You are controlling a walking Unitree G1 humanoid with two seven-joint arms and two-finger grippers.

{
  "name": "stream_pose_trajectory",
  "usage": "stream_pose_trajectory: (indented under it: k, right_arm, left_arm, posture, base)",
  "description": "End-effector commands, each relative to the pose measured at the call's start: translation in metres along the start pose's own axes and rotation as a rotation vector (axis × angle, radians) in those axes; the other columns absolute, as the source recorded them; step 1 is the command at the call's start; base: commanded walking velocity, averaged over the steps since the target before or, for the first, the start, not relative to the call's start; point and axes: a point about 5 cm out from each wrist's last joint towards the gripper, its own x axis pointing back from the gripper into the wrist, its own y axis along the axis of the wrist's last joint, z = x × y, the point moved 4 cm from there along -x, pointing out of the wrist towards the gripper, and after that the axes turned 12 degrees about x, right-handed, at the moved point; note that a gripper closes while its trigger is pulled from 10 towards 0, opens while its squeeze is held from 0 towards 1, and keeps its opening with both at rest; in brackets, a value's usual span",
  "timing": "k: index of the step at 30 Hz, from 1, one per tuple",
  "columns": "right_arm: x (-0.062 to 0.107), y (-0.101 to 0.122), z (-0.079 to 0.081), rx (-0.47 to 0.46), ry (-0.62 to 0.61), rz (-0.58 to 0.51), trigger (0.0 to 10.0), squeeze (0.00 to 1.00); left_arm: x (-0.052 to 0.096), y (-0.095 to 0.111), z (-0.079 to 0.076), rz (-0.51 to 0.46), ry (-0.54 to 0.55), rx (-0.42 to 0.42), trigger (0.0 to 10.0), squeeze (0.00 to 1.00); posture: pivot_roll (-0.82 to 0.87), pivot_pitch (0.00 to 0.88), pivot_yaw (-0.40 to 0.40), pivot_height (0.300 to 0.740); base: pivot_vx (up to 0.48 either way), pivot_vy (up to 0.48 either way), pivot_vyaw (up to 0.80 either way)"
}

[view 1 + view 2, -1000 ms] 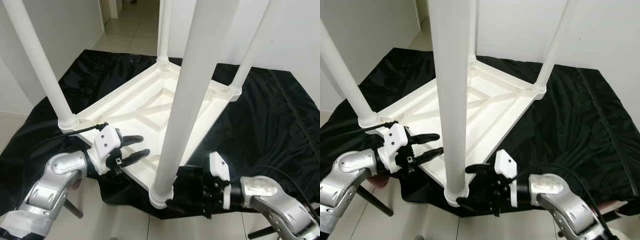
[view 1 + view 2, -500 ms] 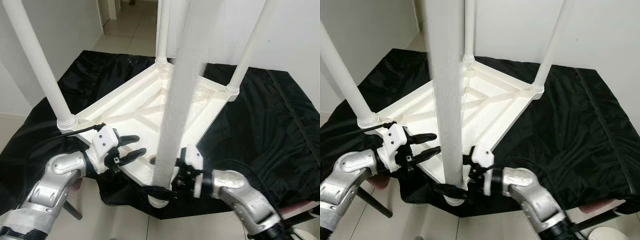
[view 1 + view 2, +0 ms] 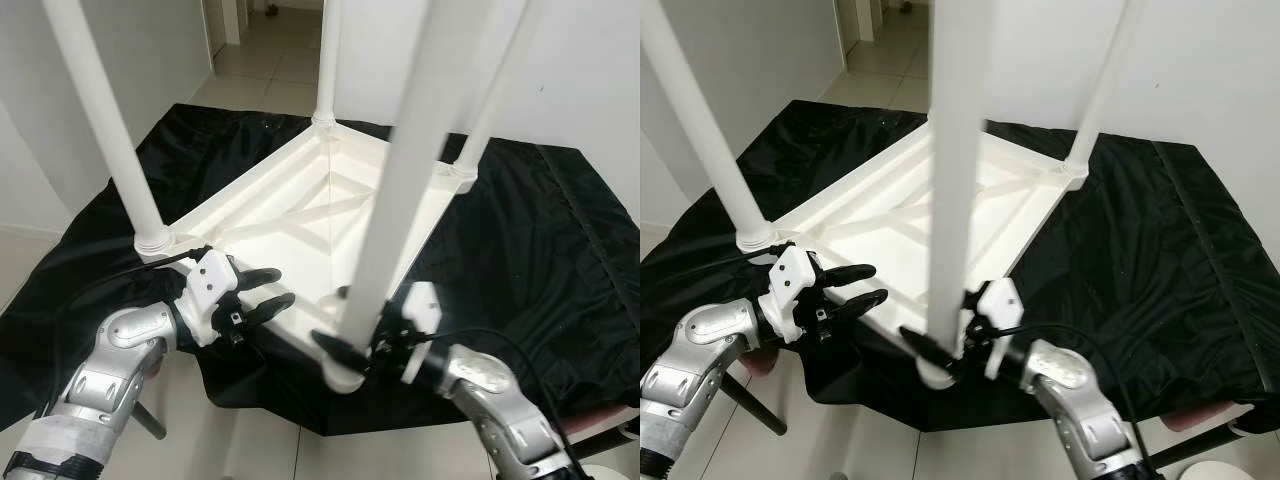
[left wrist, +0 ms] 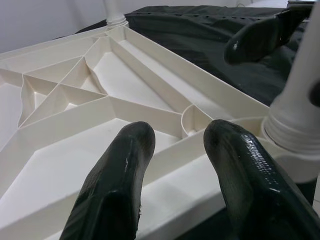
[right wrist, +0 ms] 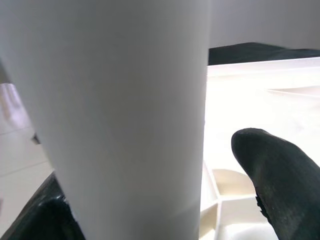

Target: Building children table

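Your upside-down white plastic table top (image 3: pixel 290 215) lies on the black cloth (image 3: pixel 520 240), its four round white legs pointing up. Your right gripper (image 3: pixel 940 345) has its black fingers spread around the bottom of the nearest white leg (image 3: pixel 395 200), not squeezing. Your left gripper (image 3: pixel 262 292) sits with fingers apart over the table's edge. I think pushing sideways could pop that leg loose or slide the table.

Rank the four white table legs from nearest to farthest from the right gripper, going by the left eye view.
1. Front leg: right gripper is around its base.
2. Left leg: near corner, robot's left.
3. Right leg: far corner, right.
4. Back leg: farthest corner.

Second and third are close; the ranking is tentative.
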Motion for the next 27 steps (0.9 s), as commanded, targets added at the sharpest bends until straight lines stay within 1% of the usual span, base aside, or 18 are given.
stream_pose_trajectory:
  k: [1,2,3,5,8,9,10,11,13,15,16,18,19,21,22,23,26,27]
  right_arm:
    - [0.021,-0.013,-0.021,0.004,-0.126,0.059,10.0,0.0]
    - [0.021,-0.013,-0.021,0.004,-0.126,0.059,10.0,0.0]
    - [0.03,-0.017,-0.029,0.008,-0.163,0.079,10.0,0.0]
    - [0.04,-0.02,-0.038,0.019,-0.2,0.103,10.0,0.0]
    - [0.047,-0.023,-0.042,0.022,-0.217,0.118,10.0,0.0]
    - [0.056,-0.028,-0.05,0.027,-0.249,0.145,10.0,0.0]
    - [0.056,-0.028,-0.05,0.027,-0.249,0.145,10.0,0.0]
    - [0.066,-0.033,-0.06,0.034,-0.292,0.171,10.0,0.0]
    - [0.066,-0.033,-0.06,0.034,-0.292,0.171,10.0,0.0]
    - [0.084,-0.037,-0.076,0.058,-0.378,0.207,10.0,0.0]
    - [0.084,-0.037,-0.076,0.058,-0.378,0.207,10.0,0.0]
    - [0.095,-0.039,-0.09,0.063,-0.457,0.219,10.0,0.0]
    - [0.095,-0.039,-0.09,0.063,-0.457,0.219,10.0,0.0]
    - [0.097,-0.038,-0.101,0.067,-0.537,0.197,10.0,0.0]
    - [0.097,-0.038,-0.101,0.067,-0.537,0.197,10.0,0.0]
    - [0.091,-0.036,-0.103,0.051,-0.555,0.164,10.0,0.0]
    - [0.091,-0.036,-0.103,0.051,-0.555,0.164,10.0,0.0]
    - [0.082,-0.035,-0.102,0.046,-0.556,0.14,10.0,0.0]
  left_arm:
    - [0.003,0.001,0.006,-0.007,0.03,-0.005,10.0,0.0]
    - [0.003,0.001,0.006,-0.007,0.03,-0.005,10.0,0.0]
    - [0.003,0.001,0.006,-0.008,0.03,-0.004,10.0,0.0]
    - [0.003,0.0,0.006,-0.008,0.03,-0.003,10.0,0.0]
    - [0.003,0.0,0.006,-0.008,0.028,-0.002,10.0,0.0]
    - [0.002,0.0,0.005,-0.008,0.026,-0.001,10.0,0.0]
    - [0.002,0.0,0.005,-0.008,0.026,-0.001,10.0,0.0]
    - [0.001,-0.001,0.005,-0.009,0.024,0.003,10.0,0.0]
    - [0.001,-0.001,0.005,-0.009,0.024,0.003,10.0,0.0]
    - [-0.004,-0.002,-0.001,-0.016,0.007,0.016,10.0,0.0]
    - [-0.004,-0.002,-0.001,-0.016,0.007,0.016,10.0,0.0]
    - [-0.008,-0.004,-0.009,-0.02,-0.01,0.036,10.0,0.0]
    - [-0.008,-0.004,-0.009,-0.02,-0.01,0.036,10.0,0.0]
    - [-0.012,-0.004,-0.014,-0.031,-0.018,0.053,10.0,0.0]
    - [-0.012,-0.004,-0.014,-0.031,-0.018,0.053,10.0,0.0]
    - [-0.016,-0.004,-0.017,-0.043,-0.02,0.065,10.0,0.0]
    - [-0.016,-0.004,-0.017,-0.043,-0.02,0.065,10.0,0.0]
    - [-0.019,-0.004,-0.02,-0.047,-0.02,0.078,10.0,0.0]
  posture:
    - [0.07,0.04,-0.011,0.74]
    - [0.07,0.04,-0.011,0.74]
    - [0.06,0.04,-0.011,0.74]
    - [0.06,0.04,-0.01,0.74]
    - [0.05,0.041,-0.009,0.74]
    - [0.05,0.041,-0.009,0.74]
    - [0.05,0.041,-0.009,0.74]
    - [0.05,0.044,-0.005,0.74]
    - [0.05,0.044,-0.005,0.74]
    - [0.04,0.049,-0.001,0.74]
    - [0.04,0.049,-0.001,0.74]
    - [0.03,0.056,-0.004,0.74]
    - [0.03,0.056,-0.004,0.74]
    - [0.02,0.061,0.003,0.74]
    - [0.02,0.061,0.003,0.74]
    - [0.01,0.064,0.012,0.74]
    - [0.01,0.064,0.012,0.74]
    - [0.0,0.066,0.017,0.74]
  base:
    - [0.0,0.0,0.0]
    - [0.0,0.0,0.0]
    - [0.0,0.0,0.0]
    - [0.0,0.0,0.0]
    - [0.0,0.0,0.0]
    - [0.0,0.0,0.0]
    - [0.0,0.0,0.0]
    - [0.0,0.0,0.0]
    - [0.0,0.0,0.0]
    - [0.0,0.0,0.0]
    - [0.0,0.0,0.0]
    - [0.0,0.0,0.0]
    - [0.0,0.0,0.0]
    - [0.0,0.0,0.0]
    - [0.0,0.0,0.0]
    - [0.0,0.0,0.0]
    - [0.0,0.0,0.0]
    - [0.0,0.0,0.0]
